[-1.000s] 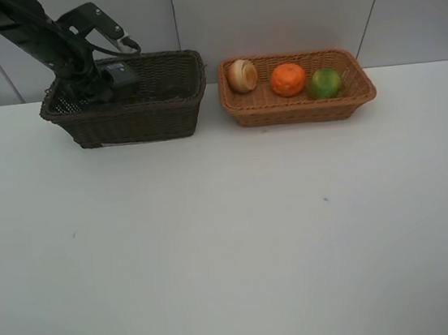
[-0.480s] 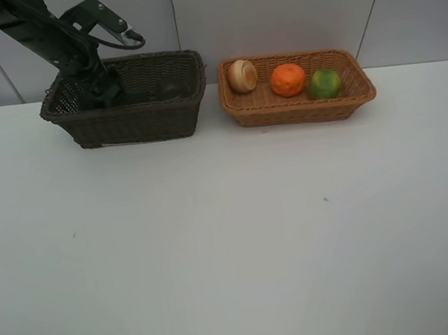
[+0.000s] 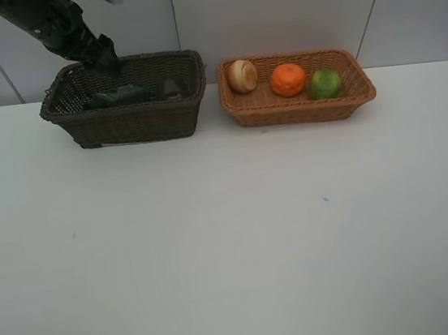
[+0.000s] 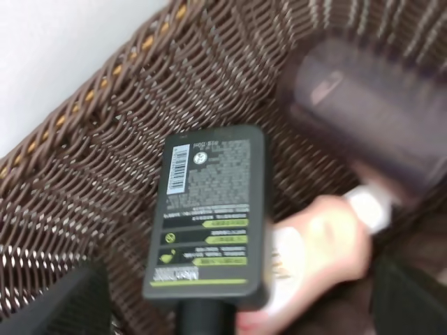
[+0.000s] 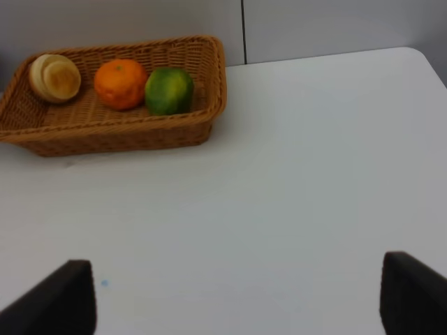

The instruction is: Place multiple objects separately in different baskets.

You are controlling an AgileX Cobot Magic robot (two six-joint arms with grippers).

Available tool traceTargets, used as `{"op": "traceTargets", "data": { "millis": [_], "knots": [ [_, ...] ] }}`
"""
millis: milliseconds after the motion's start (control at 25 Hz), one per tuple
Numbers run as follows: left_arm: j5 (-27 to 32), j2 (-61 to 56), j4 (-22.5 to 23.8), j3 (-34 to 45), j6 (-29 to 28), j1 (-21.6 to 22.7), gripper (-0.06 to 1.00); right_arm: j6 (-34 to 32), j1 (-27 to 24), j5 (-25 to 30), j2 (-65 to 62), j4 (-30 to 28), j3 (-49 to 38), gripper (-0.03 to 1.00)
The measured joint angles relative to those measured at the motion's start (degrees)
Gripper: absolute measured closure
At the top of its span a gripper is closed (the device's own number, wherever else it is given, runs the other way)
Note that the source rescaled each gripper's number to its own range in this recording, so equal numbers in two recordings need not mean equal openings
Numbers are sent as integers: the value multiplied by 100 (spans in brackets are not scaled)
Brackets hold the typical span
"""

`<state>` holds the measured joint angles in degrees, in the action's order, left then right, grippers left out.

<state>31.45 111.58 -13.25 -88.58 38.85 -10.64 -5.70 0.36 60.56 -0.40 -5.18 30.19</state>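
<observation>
rough woven wicker dark brown basket, matt black plastic bottle, translucent mauve cup, smooth matt white table

Bright even light, soft faint shadows, left wrist view blurred over cup and pink bottle

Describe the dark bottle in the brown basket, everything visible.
The dark bottle is flat-sided, green-black plastic by its look, with a rectangular body and a narrower black neck or cap at one end. The face turned up carries a barcode, fine white print and lime-green bands. It lies on its side on the floor of the dark brown basket, overlapping the pink bottle, with the mauve cup nearby. In the high view it shows as a dark shape inside the basket. No claw holds it.
</observation>
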Motion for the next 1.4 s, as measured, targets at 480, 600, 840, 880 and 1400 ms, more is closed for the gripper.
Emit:
{"op": "traceTargets", "data": {
  "millis": [480, 600, 840, 880, 1400],
  "knots": [
    [-195, -3409, -188, 2895, -2078, 604, -5, 0, 0, 0, 0, 0, 0, 21],
    [-78, -4466, -177, 3555, -2210, 515, -5, 0, 0, 0, 0, 0, 0, 21],
    [522, -6354, 124, 4350, -2421, 273, -5, 0, 0, 0, 0, 0, 0, 21],
    [676, -6663, 159, 4409, -2504, 273, -5, 0, 0, 0, 0, 0, 0, 21],
    [3199, -9552, 960, 4751, -3334, 266, -6, 0, 0, 0, 0, 0, 0, 21]
  ]
}}
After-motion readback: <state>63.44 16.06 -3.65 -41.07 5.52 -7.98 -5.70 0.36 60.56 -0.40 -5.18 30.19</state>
